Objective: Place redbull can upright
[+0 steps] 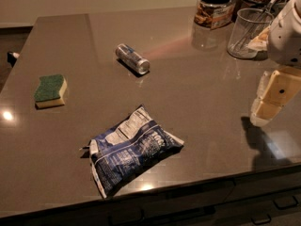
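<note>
Hand (263,112): right edge, above bench (211,102), open | can (132,59): slim, silver with blue markings, lying on its side

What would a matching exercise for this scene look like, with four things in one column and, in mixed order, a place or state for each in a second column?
Column 1
1. redbull can
2. sponge
3. blue snack bag
4. gripper

Column 2
A. at the right side of the view, over the counter, far from the can
B. lying on its side, towards the back
C. crumpled, near the front edge
D. at the left side, green face up

Pairs: 1-B, 2-D, 3-C, 4-A
</note>
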